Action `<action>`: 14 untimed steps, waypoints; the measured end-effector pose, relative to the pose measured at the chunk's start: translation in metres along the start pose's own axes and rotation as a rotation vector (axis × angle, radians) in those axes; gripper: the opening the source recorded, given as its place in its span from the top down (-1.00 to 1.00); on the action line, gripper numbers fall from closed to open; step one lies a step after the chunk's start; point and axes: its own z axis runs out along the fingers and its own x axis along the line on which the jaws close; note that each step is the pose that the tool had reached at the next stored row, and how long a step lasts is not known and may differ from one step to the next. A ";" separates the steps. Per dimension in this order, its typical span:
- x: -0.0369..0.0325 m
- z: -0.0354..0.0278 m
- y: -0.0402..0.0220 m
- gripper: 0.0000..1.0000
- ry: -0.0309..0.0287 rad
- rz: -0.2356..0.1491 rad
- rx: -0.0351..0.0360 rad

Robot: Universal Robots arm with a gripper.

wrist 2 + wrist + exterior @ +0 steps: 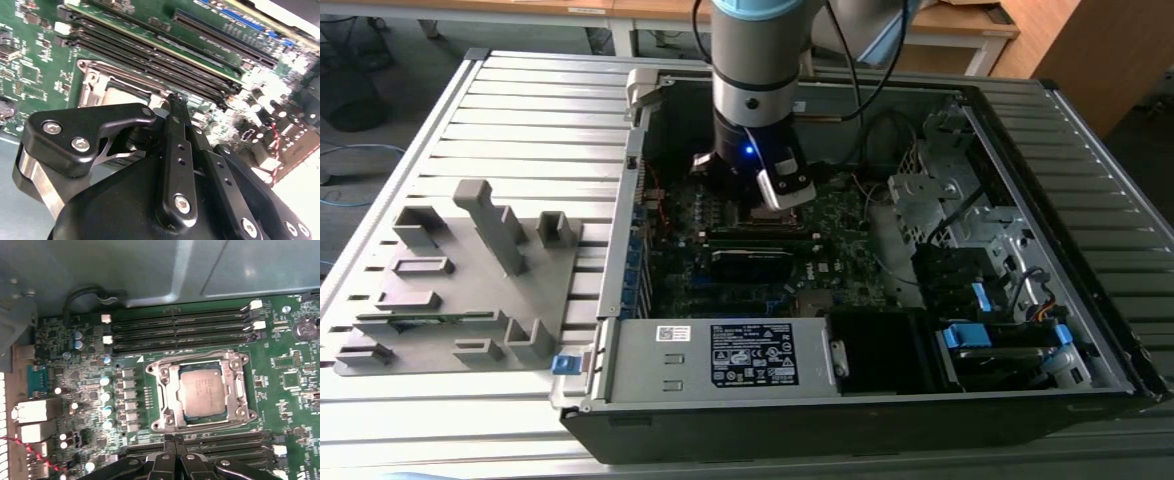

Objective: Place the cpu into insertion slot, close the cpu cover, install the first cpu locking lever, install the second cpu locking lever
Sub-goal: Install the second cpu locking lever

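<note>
Down inside the open computer case [1067, 330], on the dark green motherboard [295, 380], the cpu [202, 392] is sitting flat in the insertion slot [170, 390]. It's showing up as a small square chip with a dull silver-grey top, and the cpu cover [239, 385] is lying down around it as a thin metal frame, so the chip's top is peeking through the big square window. Long black memory slots [180, 327] are running along both sides of the socket.

The gripper [173, 440] is hanging just beside the socket's edge, over the nearer bank of memory slots, with its two black fingers [177, 130] pressed together and nothing between them. In the exterior view the arm [754, 60] is reaching straight down into the middle of the case.

As for what's holding what: the case is lying on its side on a slatted metal table [520, 110], with a grey power supply box [720, 360] at its near end and drive bays with blue tabs [967, 335] toward the exterior view's right. A grey fixture tray [447, 280] with upright pegs is sitting on the table at the exterior view's left, right beside the case.
</note>
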 end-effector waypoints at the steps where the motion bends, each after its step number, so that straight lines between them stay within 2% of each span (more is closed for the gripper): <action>1: -0.0016 0.0002 0.0006 0.79 0.0000 0.000 0.0000; 7: -0.0076 0.0012 0.0063 0.79 0.0000 0.000 0.0000; 14: -0.0095 0.0018 0.0117 0.79 0.0000 0.000 0.0000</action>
